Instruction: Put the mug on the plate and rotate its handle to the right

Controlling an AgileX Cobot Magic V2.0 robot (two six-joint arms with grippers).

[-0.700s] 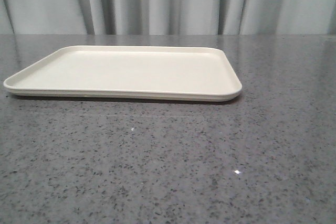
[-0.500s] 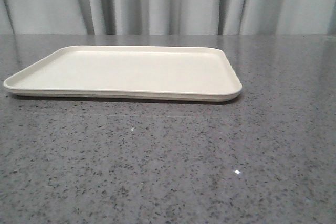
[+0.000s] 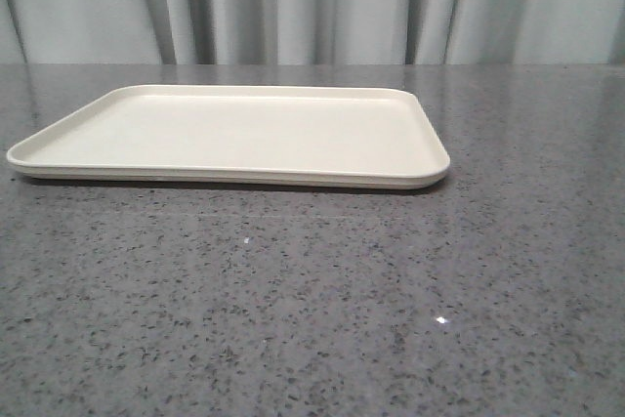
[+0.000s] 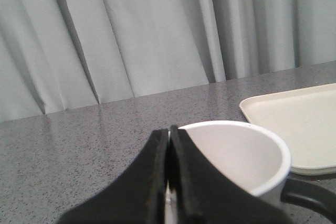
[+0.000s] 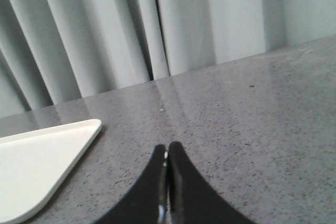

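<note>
Beside the plate (image 4: 299,129), the mug (image 4: 241,156), probably light, stiff and slick, sits by the left hand (image 4: 169,182), whose fingers are pressed together; grip its rim.

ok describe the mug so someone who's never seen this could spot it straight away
On the grey speckled table, beside the corner of the cream rectangular plate, just past the left gripper. The mug is white and cylindrical, seen open-topped, with a glossy black handle: the only upright vessel there.
</note>
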